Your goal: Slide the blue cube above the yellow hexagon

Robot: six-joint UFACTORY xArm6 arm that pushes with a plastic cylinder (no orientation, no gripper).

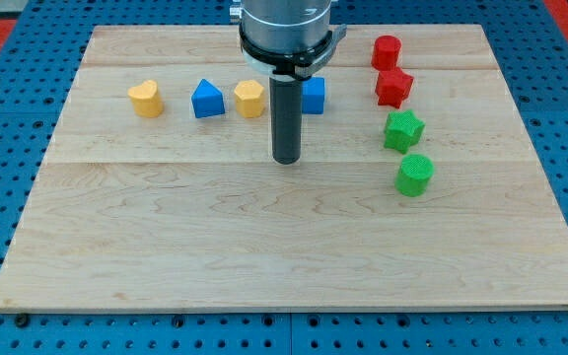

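The blue cube (314, 96) sits near the view's top centre, its left part hidden behind my rod. The yellow hexagon (249, 99) lies just left of the rod, about level with the cube. My tip (285, 160) rests on the board below and between these two blocks, touching neither.
A blue triangular block (207, 100) lies left of the hexagon and a yellow heart (146, 99) further left. On the right stand a red cylinder (387, 51), a red star (394, 87), a green star (403, 130) and a green cylinder (415, 175). The wooden board (284, 256) lies on a blue pegboard.
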